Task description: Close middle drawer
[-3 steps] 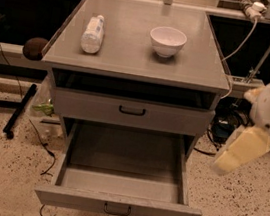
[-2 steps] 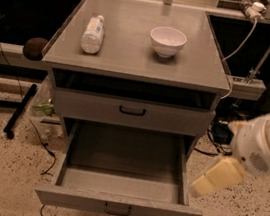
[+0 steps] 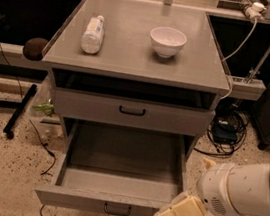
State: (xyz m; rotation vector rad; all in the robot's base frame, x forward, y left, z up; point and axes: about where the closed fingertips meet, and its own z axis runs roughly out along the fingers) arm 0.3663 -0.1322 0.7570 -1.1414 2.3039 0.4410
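Our middle drawer (image 3: pixel 75 200) stands pulled far out of the desk (image 3: pixel 128 53), black handle (image 3: pixel 117 209) at the centre of its front. The tool (image 3: pixel 180 214) sits low by the front's right corner, near or touching; we cannot tell how far open it is, and see nothing in it. Pushing from that corner, we judge, could skew the drawer so it jams, or the tool could slip off the edge.
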